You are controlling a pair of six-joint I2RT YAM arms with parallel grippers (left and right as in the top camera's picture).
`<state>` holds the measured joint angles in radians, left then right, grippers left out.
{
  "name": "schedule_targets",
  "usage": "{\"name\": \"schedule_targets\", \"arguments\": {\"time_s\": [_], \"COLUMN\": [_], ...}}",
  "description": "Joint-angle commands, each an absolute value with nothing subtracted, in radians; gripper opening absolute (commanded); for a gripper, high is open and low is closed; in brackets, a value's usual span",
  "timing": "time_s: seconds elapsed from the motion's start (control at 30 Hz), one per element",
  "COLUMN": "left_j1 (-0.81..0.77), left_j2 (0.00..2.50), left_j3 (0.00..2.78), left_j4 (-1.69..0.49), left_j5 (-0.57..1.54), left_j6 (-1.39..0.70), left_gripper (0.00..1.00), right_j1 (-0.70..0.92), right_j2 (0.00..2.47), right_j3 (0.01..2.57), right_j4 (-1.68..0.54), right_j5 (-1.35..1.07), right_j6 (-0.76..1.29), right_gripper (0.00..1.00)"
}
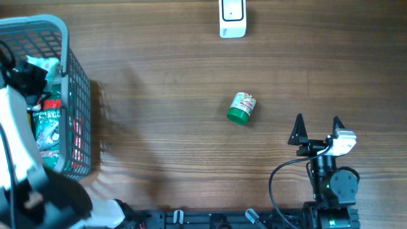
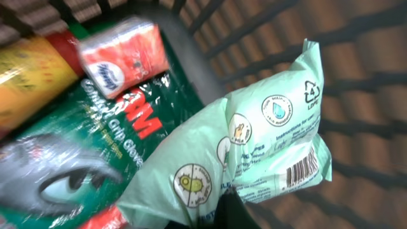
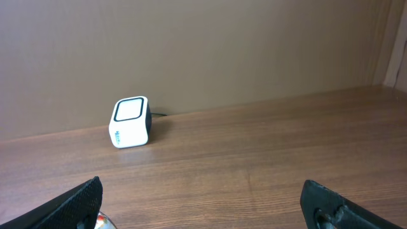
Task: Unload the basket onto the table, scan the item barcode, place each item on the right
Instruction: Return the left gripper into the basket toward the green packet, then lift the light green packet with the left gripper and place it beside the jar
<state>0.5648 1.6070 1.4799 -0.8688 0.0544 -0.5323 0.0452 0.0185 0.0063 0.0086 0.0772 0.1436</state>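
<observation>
Two pincers: left pincer (image 2: 219, 213), mostly cut off, seems clamped on a green pouch (image 2: 254, 146); right pincer (image 1: 317, 126) gapes wide.

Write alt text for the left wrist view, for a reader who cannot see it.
A pale green pouch with a barcode fills the middle, its lower edge pinched in the shut left claw. It is being lifted out of a grey basket holding a green glove pack and a small red packet.

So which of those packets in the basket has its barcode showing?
The pale green bag: a barcode is printed near its lower right corner. The red-and-white packet and the dark green gloves pack beside it show none from here.
</observation>
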Motion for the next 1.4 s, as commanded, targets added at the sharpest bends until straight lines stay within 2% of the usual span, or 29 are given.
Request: {"name": "schedule_targets", "arguments": {"time_s": [0.0, 0.3, 0.6, 0.73, 0.87, 1.03, 1.2, 1.37], "left_j1": [0.567, 0.567, 0.567, 0.543, 0.429, 0.186, -0.066, -0.259], "left_j2": [1.459, 1.166, 0.989, 0.970, 0.978, 1.009, 1.131, 1.305], "left_j3": [1.486, 1.486, 1.486, 1.486, 1.482, 1.414, 1.324, 1.260], "left_j4": [-0.905, -0.934, -0.945, -0.975, -1.028, -1.015, -0.997, -0.892], "left_j5": [0.052, 0.077, 0.287, 0.450, 0.482, 0.469, 0.283, 0.220], "left_j6": [-0.528, -0.532, -0.532, -0.531, -0.531, -0.532, -0.636, -0.655], "left_gripper": [0.04, 0.04, 0.04, 0.04, 0.04, 0.04, 0.04, 0.04], "right_j1": [0.046, 0.046, 0.046, 0.046, 0.046, 0.046, 0.046, 0.046], "right_j2": [0.017, 0.017, 0.017, 0.017, 0.017, 0.017, 0.017, 0.017], "right_j3": [0.005, 0.005, 0.005, 0.005, 0.005, 0.005, 0.005, 0.005], "right_j4": [0.013, 0.013, 0.013, 0.013, 0.013, 0.013, 0.013, 0.013], "right_j5": [0.062, 0.062, 0.062, 0.062, 0.062, 0.062, 0.062, 0.062], "right_j6": [0.131, 0.131, 0.131, 0.131, 0.131, 0.131, 0.131, 0.131], "right_gripper": [1.00, 1.00, 1.00, 1.00, 1.00, 1.00, 1.00, 1.00]}}
